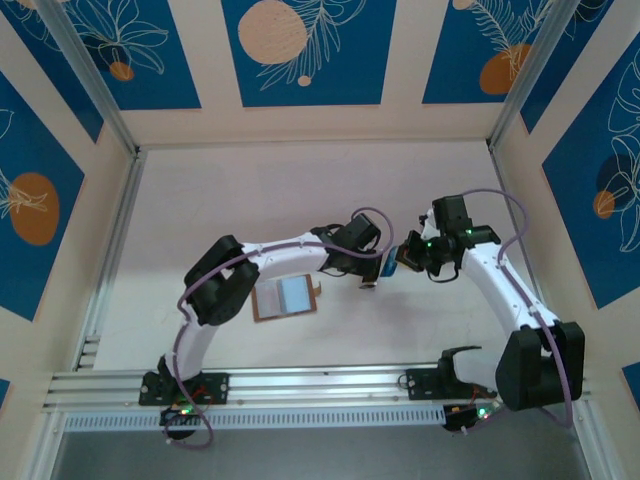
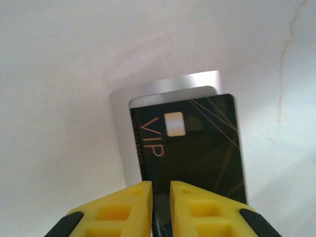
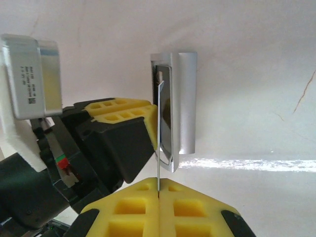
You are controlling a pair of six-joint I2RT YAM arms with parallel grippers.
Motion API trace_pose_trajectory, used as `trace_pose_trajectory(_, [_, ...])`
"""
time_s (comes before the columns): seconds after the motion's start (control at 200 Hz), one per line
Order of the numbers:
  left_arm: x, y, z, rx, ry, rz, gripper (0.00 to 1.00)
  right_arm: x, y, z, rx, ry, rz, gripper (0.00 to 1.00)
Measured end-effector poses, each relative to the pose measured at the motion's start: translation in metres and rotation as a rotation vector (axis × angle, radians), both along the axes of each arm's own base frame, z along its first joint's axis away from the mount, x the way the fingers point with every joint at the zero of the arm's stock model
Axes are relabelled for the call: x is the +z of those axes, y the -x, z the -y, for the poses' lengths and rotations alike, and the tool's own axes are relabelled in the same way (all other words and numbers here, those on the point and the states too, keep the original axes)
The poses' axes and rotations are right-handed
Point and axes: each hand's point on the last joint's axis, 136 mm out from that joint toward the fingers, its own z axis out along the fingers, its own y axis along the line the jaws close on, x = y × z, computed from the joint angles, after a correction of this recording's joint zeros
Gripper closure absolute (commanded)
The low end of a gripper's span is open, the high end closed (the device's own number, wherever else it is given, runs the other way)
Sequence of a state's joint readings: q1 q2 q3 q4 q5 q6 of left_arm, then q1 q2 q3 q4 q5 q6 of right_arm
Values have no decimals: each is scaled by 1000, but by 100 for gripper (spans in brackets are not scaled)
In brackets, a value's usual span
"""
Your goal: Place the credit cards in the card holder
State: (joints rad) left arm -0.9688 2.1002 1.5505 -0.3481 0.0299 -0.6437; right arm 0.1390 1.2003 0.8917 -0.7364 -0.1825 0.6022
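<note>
Right gripper (image 3: 158,197) pinches one edge-on card (image 3: 158,170); left gripper (image 2: 161,197) slit apart, hold unclear; one card holder (image 1: 262,300), 8 o'clock from them.

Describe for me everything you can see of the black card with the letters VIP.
The black card looks like glossy plastic, with copper letters VIP, a pale chip and thin gold lines. It lies flat against the silvery-grey piece, which shows above and left of it. The left gripper hides its lower end; whether it grips is unclear. In the right wrist view another card is seen edge-on, thin and upright, pinched by the shut right gripper.
</note>
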Motion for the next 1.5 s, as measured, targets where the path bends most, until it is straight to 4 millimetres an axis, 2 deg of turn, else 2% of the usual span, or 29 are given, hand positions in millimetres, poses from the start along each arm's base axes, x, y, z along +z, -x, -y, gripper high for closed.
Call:
trace_pose_trajectory(0.13, [38,7,-11,-3,64,26,81,17,1,-10,38,-9,58,100])
trace_pose_trajectory(0.24, [75,16,-40,20,128,60,82,28,-1,-26,91,-18,102,100])
trace_pose_trajectory(0.31, [86,19,-68,59,150,73,81,33,0,-40,140,-23,125,100])
trace_pose_trajectory(0.41, [75,23,-123,152,124,57,80,35,1,-67,230,-32,147,100])
trace_pose_trajectory(0.565, [24,45,-211,314,-5,-28,80,26,5,-118,386,-60,155,100])
trace_pose_trajectory(0.63, [7,58,-236,355,-51,-64,80,20,6,-143,456,-76,155,100])
trace_pose_trajectory(0.71, [-5,66,-255,392,-84,-95,79,14,8,-172,533,-108,165,100])
trace_pose_trajectory(0.845, [-13,67,-268,431,-99,-114,80,1,14,-208,624,-169,175,100])
trace_pose_trajectory(0.985, [-23,66,-274,451,-123,-129,80,-10,13,-228,668,-208,188,100])
trace_pose_trajectory(1.105, [-35,70,-280,461,-153,-147,81,-19,11,-240,689,-233,196,100])
trace_pose_trajectory(1.501, [-36,68,-285,481,-163,-127,81,-56,8,-257,715,-248,161,100])
